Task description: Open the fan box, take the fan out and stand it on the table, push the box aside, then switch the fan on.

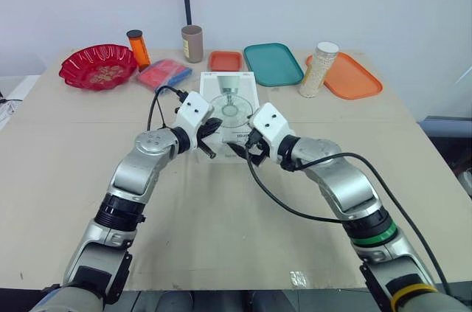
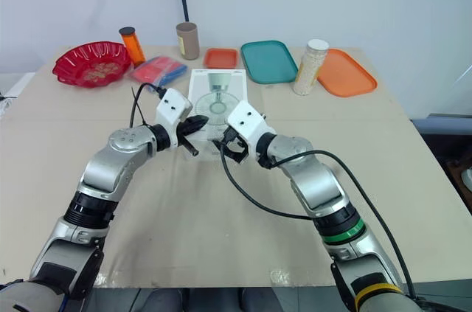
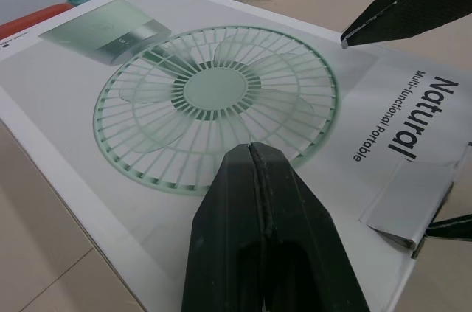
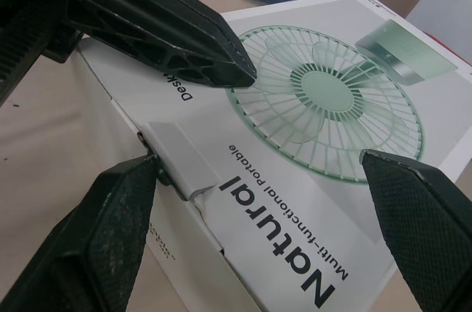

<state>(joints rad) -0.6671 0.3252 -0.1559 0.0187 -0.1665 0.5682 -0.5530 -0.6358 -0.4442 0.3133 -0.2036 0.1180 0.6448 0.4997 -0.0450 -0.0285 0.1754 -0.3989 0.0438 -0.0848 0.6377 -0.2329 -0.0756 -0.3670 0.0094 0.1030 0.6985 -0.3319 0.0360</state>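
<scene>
The fan box is a flat white carton printed with a green fan, lying in the middle of the table. My left gripper is shut with nothing in it. Its tips rest just over the lid near the box's near-left corner. My right gripper is open and straddles the near end of the box. One of its fingers touches a small grey tab that sticks out at the near edge; the other hangs over the lid. The left gripper lies close beside the right one. The fan itself is hidden inside.
Along the table's far side stand a red bowl, an orange bottle, a red-blue packet, a brown cup, a small orange tray, a teal tray, a bead jar and an orange tray.
</scene>
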